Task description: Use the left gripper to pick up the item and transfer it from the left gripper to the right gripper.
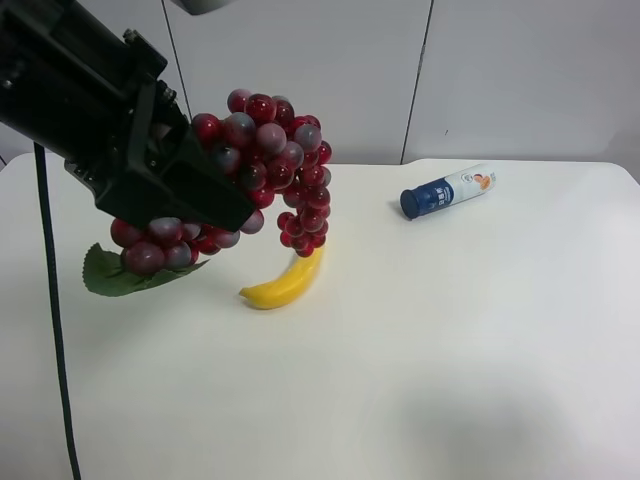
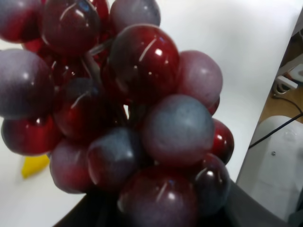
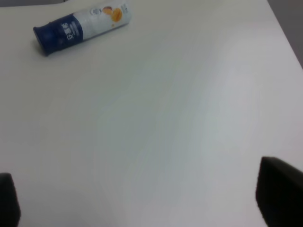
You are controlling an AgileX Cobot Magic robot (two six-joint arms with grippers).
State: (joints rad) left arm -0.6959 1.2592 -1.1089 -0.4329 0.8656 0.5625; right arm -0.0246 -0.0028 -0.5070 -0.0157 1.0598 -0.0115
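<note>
A bunch of dark red grapes (image 1: 270, 160) with a green leaf (image 1: 115, 272) hangs from my left gripper (image 1: 200, 205), the black arm at the exterior high view's left, held up above the white table (image 1: 450, 350). In the left wrist view the grapes (image 2: 142, 118) fill the frame, with the gripper's dark body just below them. My right gripper (image 3: 142, 201) shows only in the right wrist view. Its two dark fingertips (image 3: 279, 194) stand wide apart, empty, over bare table. It is out of the exterior high view.
A yellow banana (image 1: 285, 283) lies on the table below the grapes; a bit of it also shows in the left wrist view (image 2: 34, 166). A blue and white bottle (image 1: 447, 191) lies on its side at the back right, and appears in the right wrist view (image 3: 80, 27).
</note>
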